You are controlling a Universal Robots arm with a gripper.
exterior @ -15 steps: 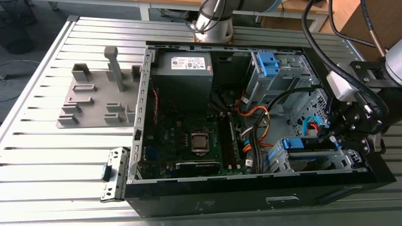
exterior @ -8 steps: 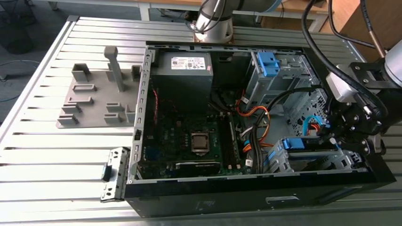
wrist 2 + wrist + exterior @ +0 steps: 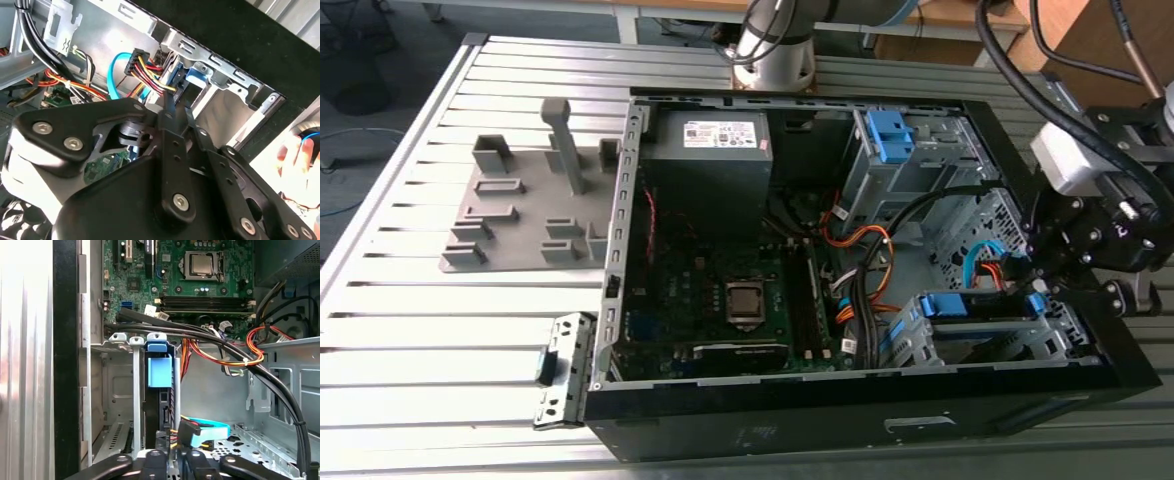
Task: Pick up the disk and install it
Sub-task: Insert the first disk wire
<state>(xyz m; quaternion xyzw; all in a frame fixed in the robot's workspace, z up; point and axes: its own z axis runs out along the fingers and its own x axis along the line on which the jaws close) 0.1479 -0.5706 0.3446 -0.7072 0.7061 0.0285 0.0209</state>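
Note:
The disk [image 3: 974,308] stands on edge in the metal drive cage [image 3: 1047,335] at the near corner of the open computer case, on the exterior view's right. Its blue bracket [image 3: 160,372] faces the first wrist view; it also shows as blue plastic [image 3: 197,75] in the second wrist view. My gripper [image 3: 1041,285] sits at the cage's outer end. Its black fingers [image 3: 167,115] are drawn close together on the disk's end, and the gripper [image 3: 172,456] straddles the disk's dark edge. A wire-bundle plug [image 3: 137,60] and a light blue cable [image 3: 207,432] lie right beside the grip.
The case [image 3: 854,420] lies open on a slatted metal table [image 3: 427,320], with motherboard [image 3: 720,290] and grey power-supply box [image 3: 707,150] inside. A grey fixture [image 3: 520,210] stands at the exterior view's left. A second cage with a blue latch [image 3: 887,135] is further back. A hand [image 3: 295,155] is beyond the case.

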